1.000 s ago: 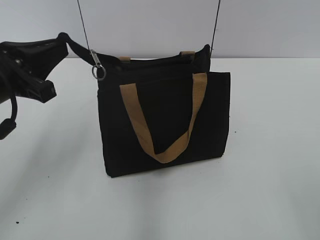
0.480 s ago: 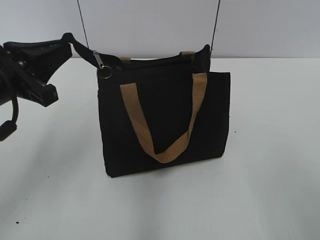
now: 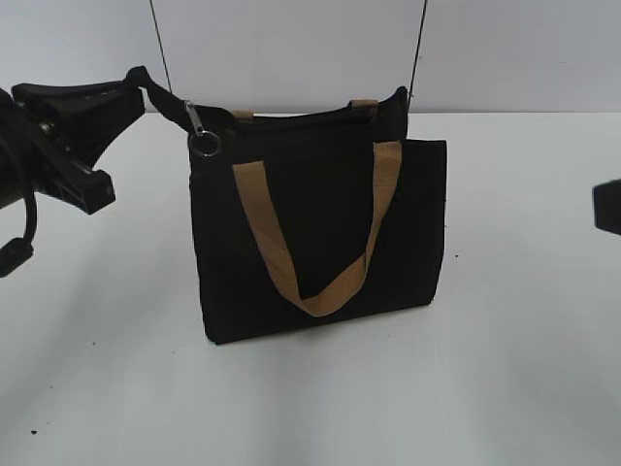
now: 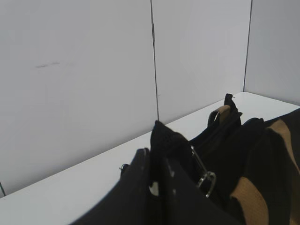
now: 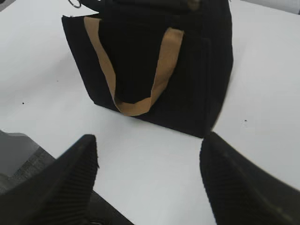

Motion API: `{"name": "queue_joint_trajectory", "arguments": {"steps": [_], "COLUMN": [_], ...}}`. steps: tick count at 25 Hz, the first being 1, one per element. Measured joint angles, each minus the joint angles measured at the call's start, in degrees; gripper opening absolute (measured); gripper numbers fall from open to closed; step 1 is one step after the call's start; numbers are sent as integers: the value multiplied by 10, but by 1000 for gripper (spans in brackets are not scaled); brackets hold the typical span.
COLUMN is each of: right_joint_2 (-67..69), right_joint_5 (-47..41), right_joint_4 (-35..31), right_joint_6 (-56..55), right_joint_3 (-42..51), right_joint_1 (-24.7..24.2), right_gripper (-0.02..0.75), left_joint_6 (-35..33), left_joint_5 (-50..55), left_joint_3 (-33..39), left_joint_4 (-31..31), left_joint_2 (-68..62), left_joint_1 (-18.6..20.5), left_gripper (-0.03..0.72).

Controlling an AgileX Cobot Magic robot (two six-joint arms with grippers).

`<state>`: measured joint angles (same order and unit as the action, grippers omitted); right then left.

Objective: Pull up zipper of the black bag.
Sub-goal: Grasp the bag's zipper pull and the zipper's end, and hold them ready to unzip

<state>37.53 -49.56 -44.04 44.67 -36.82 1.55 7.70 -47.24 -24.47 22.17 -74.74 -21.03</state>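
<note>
Tension matters: the left tool [image 3: 136, 83] is clenched on the black zip-track tail of the boxy black fabric bag [image 3: 320, 233] on the white bench [image 3: 505, 369], beside the small silver ring-pull zipper [image 3: 201, 136]. The right tool [image 5: 147, 183], fingers spread, should grip that ring squarely.

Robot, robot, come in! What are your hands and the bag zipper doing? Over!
Left end effector shut on black zipper-end tab. Right end effector open, clear of boxy black fabric bag. Small silver zipper slider at left end. Nothing in the way.
</note>
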Motion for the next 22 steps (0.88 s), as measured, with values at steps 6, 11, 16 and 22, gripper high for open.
{"name": "queue_joint_trajectory", "arguments": {"steps": [6,11,16,22], "right_joint_2": [171,281,381,471], "right_joint_5": [10,34,100,169], "right_joint_4": [-2,-2,-2,-4], "right_joint_6": [3,3,11,52], "right_joint_3": [-75,-148,-210,-240], "right_joint_1": [71,159,248,321], "right_gripper": [522,522,522,522], "left_joint_6": [0,0,0,0], "left_joint_5": [0,0,0,0], "left_joint_3": [0,0,0,0], "left_joint_4": [1,1,1,1], "left_joint_2": [0,0,0,0], "left_joint_1": [0,0,0,0], "left_gripper": [27,27,27,27]}}
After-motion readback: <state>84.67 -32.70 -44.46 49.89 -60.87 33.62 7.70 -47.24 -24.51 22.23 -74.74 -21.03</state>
